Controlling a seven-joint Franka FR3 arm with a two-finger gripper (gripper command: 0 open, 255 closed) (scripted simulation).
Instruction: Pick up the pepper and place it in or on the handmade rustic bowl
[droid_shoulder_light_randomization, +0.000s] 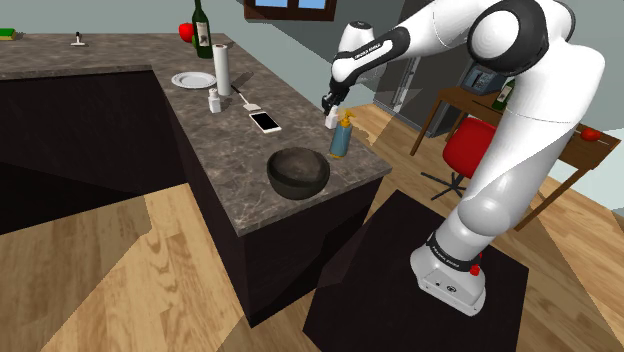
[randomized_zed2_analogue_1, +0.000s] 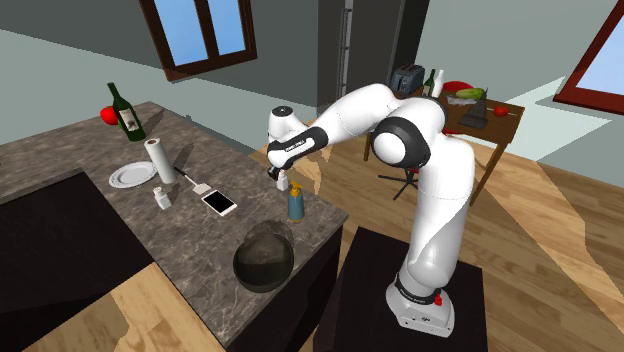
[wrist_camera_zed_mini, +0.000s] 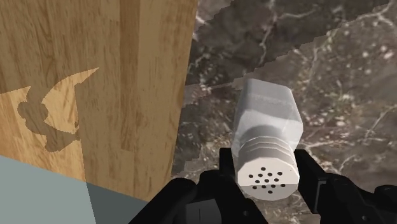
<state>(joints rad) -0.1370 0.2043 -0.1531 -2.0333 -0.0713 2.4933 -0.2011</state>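
Gripper (droid_shoulder_light_randomization: 329, 102) is down at the counter's (droid_shoulder_light_randomization: 232, 150) far edge, near the corner, arm reaching over from its stand. The two fingers (wrist_camera_zed_mini: 226, 167) stand apart only as far as the pepper shaker (wrist_camera_zed_mini: 266, 124) is wide, one pressed to each side of its ribbed cap. I read that as a grip, closed on the shaker and on nothing else. The shaker is pale grey-white, its holed top towards the hand and its body pointing away over the dark stone. I cannot tell whether its base is on the counter or just off it. The grip is high on the cap, probably because the cap is the narrowest part, and it leaves the body free below. A blue soap bottle (droid_shoulder_light_randomization: 341, 137) with a yellow top stands just beside the shaker, so a straight lift looks safer than a sideways pull. The wood floor (wrist_camera_zed_mini: 95, 63) shows right past the counter's edge, so a slip that way would drop the shaker off the counter. The dark round bowl (droid_shoulder_light_randomization: 298, 184) sits empty on the same counter, near the bottle and towards the counter's front end, a short carry from the gripper.
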